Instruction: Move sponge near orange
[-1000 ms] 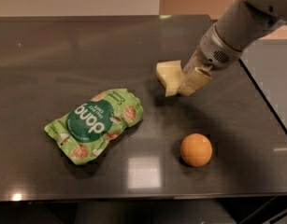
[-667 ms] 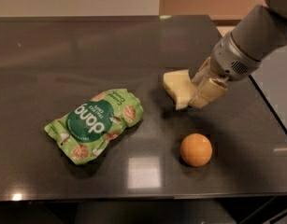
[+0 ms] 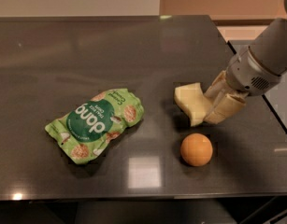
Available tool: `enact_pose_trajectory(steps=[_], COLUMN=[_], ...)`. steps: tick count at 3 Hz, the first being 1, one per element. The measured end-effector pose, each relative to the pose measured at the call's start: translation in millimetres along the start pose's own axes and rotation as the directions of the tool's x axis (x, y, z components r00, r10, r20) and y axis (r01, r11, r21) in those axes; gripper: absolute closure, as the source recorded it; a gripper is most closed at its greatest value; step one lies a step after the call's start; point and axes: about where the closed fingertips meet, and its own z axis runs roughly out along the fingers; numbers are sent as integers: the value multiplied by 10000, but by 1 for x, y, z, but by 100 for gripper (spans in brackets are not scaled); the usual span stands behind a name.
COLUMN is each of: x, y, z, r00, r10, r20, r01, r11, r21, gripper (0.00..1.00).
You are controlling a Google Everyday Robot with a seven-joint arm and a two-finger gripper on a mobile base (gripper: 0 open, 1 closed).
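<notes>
Camera view: small pale cream-yellow foam sponge [image 3: 190, 102] clamped at its right edge between the closed-in cream fingers of the grey two-finger gripper [image 3: 208, 107], just behind the small round smooth orange [image 3: 196, 149], near it and not touching. Best to set the foam straight down right there, clear of the fruit so as not to start it rolling, and to release only once flat. Below, a dark glossy grey table [image 3: 87, 55] with glare patches, a crumpled green snack bag [image 3: 95, 124] well left of the orange, and a pale wall far behind.
</notes>
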Motion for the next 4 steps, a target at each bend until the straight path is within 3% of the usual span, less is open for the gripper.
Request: enact_pose_trajectory(steps=[1,4], x=[11,8], y=[4,5], z=[0,6], r00=[9998,9993], r10=[132,331], r20=[-120,-146], r01=[-131,-330], r11=[9999,9994], r21=[20,103], gripper=[82,12])
